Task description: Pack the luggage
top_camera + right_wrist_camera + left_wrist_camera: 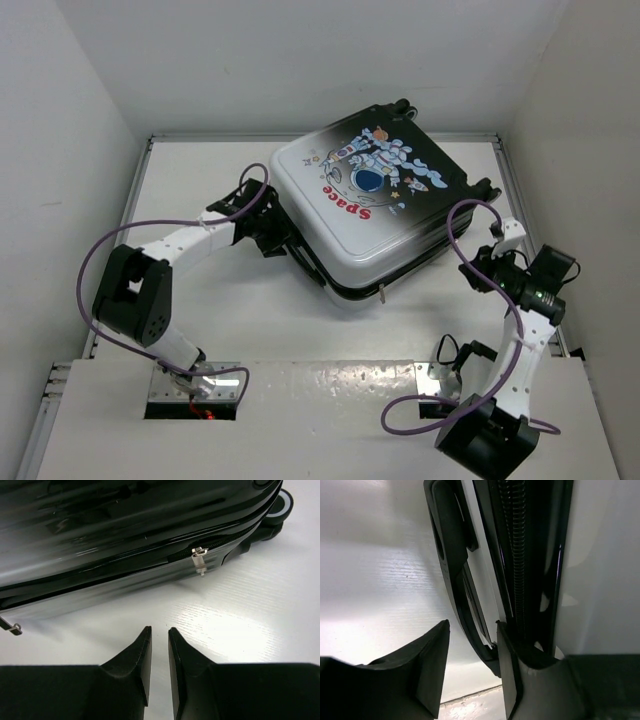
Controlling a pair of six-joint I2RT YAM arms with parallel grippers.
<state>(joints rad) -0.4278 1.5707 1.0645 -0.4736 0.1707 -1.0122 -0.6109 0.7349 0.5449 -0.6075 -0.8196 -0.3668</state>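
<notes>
Top external view shows one luggage [370,200] lying flat and shut on the white table [190,190], toward the far right. Only this view shows its picture, an astronaut and the red word "Space", upside down from here. Two wheels show at its far edge. There are two arms. The left gripper [272,228] is at the luggage's left side. The right gripper [480,268] is near its right side and does not touch it.

The left wrist view shows up close one black handle [447,535] beside the zipper [517,555]. The fingers [427,675] stand apart with the handle's end between them, and one finger is clear of it.

The right wrist view shows two zipper pulls [200,560] and one wheel [280,505]. Its fingers [137,655] are open just a crack, with only table between them.
</notes>
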